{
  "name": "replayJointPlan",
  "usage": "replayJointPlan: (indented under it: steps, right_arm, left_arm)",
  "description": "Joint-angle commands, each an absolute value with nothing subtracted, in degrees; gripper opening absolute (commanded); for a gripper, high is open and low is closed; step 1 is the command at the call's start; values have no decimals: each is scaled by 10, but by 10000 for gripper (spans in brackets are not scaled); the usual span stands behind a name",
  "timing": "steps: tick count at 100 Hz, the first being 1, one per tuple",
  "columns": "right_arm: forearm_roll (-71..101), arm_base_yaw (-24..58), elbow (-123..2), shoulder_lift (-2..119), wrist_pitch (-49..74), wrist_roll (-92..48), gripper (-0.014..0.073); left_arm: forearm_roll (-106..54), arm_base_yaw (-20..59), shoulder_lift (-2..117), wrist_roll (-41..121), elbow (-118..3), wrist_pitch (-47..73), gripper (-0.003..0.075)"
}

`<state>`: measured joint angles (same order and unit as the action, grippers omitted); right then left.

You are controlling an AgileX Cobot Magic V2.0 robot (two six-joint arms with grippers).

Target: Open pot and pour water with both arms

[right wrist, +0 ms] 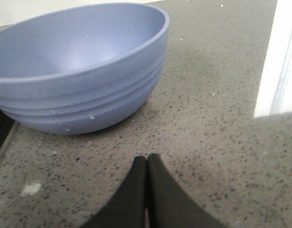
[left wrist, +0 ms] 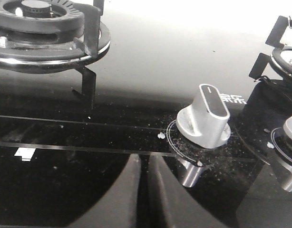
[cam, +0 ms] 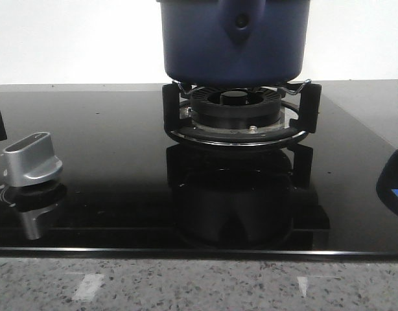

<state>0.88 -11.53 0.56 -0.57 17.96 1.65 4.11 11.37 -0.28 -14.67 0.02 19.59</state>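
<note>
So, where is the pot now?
In the front view the pot sits on the burner grate at the top centre of the black cooktop, right of the silver knob.

The pot (cam: 234,42) is large, round and dark blue, with matte sides that curve inward at the bottom edge. It sits upright on the black pan supports of the gas burner (cam: 236,110) at the back centre of the glossy black hob (cam: 108,175), its base resting on the support prongs above the burner cap. A teardrop-shaped handle mount with a dark rivet faces the front camera, pointing downward. The pot's top is cut off by the picture's edge, so its lid cannot be seen.
</note>
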Motion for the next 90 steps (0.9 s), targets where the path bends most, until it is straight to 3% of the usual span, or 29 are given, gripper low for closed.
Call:
replayJointPlan:
  steps: [1,16,17,52,61,90]
  right_arm:
    - [-19,-118,21,-17,105,13,-68]
    - [-19,-118,21,-17,-6,13,-68]
    - [203,-118,21,-17,-149,16,-68]
    - [404,-118,13,-17,-165,25,-68]
    - [411,-118,-4,-17,-125,25,-68]
    - [279,-118,-171,44,173,-38,-68]
  left_arm:
    - [54,113,-18,-149,19,169,-20]
    - [15,113,-18,-149,19,113,-20]
    - [-156,113,-18,-152,19,-86,-20]
    - [-164,113,-18,-156,14,-84,-20]
    - [-164,115,-18,-156,-4,-56,-20]
    - [-93,153,70,-104,-156,86,-20]
